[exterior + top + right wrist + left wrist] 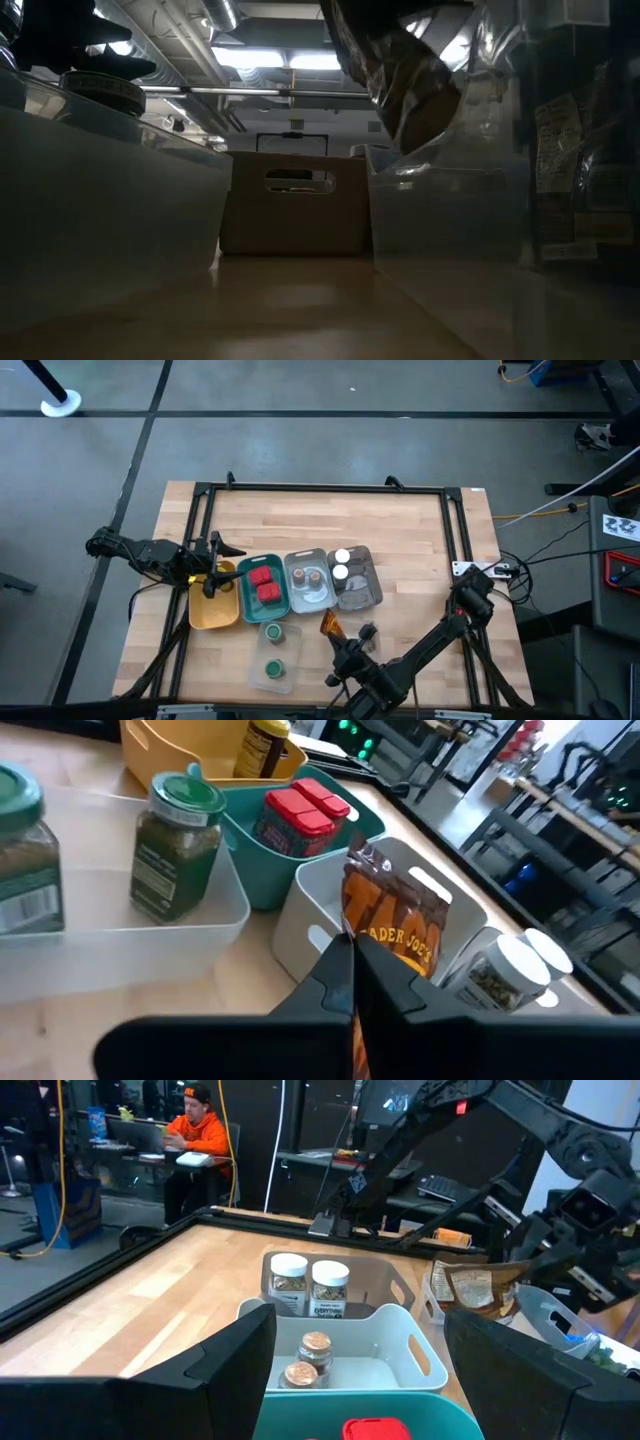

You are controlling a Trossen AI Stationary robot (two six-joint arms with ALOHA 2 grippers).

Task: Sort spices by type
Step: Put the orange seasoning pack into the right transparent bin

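Pouch (pixel 395 935) pinched upright in right hand (pixel 350 982), in front of white tray (pixel 310 910).

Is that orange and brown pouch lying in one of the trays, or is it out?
Out. The pouch is pinched in the shut right gripper and held up in the air, in front of the white tray, not inside any tray.
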